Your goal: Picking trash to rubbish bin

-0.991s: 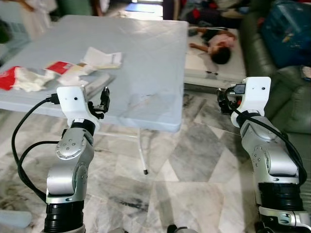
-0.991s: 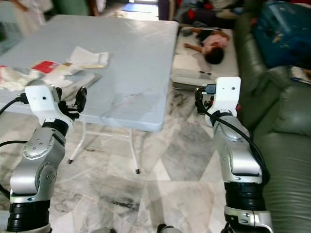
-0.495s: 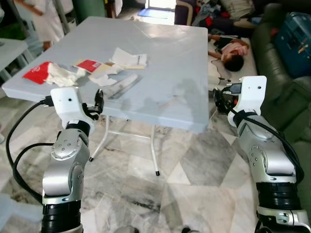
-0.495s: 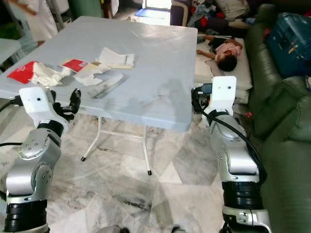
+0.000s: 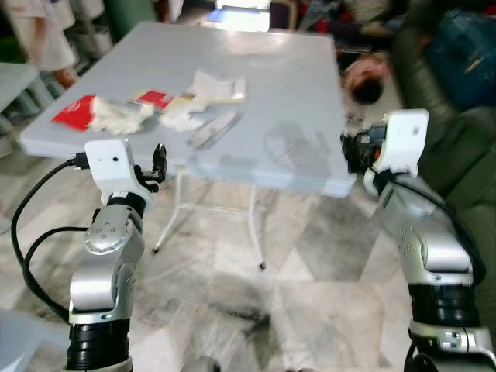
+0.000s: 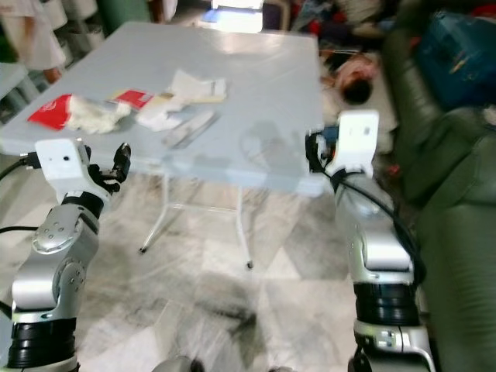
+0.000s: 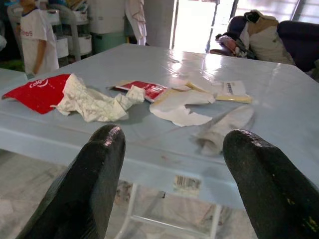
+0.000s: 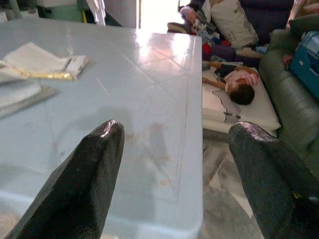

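Left gripper point(image 7: 169, 184) is spread wide with nothing between its black fingers, held just short of the near edge of the pale blue folding table point(image 5: 294, 85), a little above the tabletop. Trash lies ahead of it and a little lower: crumpled white tissue point(image 7: 97, 102) on a red plastic wrapper point(image 7: 35, 92) off toward one finger, torn white paper scraps point(image 7: 182, 107) almost dead ahead, and a flattened grey wrapper point(image 7: 224, 127) running away from the tool toward the other finger. Right gripper point(image 8: 174, 189), also wide open and empty, faces the bare near right corner, well apart from the litter. Left arm is clearly nearer; likely reaches forward over the edge.
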Available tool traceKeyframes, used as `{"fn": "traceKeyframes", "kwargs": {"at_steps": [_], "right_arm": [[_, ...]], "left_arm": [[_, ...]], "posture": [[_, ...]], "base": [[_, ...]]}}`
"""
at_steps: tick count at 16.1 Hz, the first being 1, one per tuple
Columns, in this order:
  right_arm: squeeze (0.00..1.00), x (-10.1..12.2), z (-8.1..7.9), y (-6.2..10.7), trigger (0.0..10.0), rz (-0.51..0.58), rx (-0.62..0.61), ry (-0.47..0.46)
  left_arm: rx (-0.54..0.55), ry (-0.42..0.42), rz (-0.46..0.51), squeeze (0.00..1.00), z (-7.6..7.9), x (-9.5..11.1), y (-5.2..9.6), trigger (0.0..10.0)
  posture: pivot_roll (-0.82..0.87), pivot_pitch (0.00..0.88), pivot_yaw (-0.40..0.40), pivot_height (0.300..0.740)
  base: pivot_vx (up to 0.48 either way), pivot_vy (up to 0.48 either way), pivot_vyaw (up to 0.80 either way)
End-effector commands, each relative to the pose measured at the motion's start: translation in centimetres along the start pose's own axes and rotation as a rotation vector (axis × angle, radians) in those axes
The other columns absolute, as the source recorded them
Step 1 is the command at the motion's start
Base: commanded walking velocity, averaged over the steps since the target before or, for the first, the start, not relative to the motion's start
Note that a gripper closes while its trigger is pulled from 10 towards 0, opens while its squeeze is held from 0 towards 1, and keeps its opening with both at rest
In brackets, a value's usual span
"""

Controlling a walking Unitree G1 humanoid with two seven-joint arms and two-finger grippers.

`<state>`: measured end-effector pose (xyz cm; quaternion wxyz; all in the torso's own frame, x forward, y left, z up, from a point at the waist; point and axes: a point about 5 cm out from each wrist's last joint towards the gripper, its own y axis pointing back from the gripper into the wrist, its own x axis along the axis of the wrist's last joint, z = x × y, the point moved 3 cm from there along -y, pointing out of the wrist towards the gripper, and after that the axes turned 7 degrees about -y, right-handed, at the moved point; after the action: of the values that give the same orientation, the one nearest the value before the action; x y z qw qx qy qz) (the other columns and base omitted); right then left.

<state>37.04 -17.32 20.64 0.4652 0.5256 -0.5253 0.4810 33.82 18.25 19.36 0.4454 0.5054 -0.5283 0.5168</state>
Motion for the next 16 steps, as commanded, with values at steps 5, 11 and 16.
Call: {"fn": "traceKeyframes", "kwargs": {"at_steps": [5, 11, 16], "right_arm": [[0.0, 0.6, -0.2, -0.1, 10.0, 0.032, 0.027, 0.018], [0.0, 0.8, -0.9, -0.2, 10.0, 0.047, 0.067, 0.015], [0.0, 0.9, -0.8, -0.3, 10.0, 0.053, 0.054, 0.002]], "left_arm": [[-0.003, -0.023, 0.024, 0.0, 1.0, 0.6, -0.6, 10.0], [-0.009, -0.023, 0.026, 0.0, 1.5, 0.6, -0.7, 10.0], [-0.008, -0.006, 0.028, 0.0, 1.4, 0.6, -0.7, 10.0]], "posture": [[0.05, 0.108, -0.036, 0.74], [0.06, 0.109, -0.037, 0.74], [0.05, 0.11, -0.034, 0.74]], "base": [[0.0, 0.0, 0.12], [0.0, 0.0, 0.77], [0.0, 0.0, 0.14]]}}
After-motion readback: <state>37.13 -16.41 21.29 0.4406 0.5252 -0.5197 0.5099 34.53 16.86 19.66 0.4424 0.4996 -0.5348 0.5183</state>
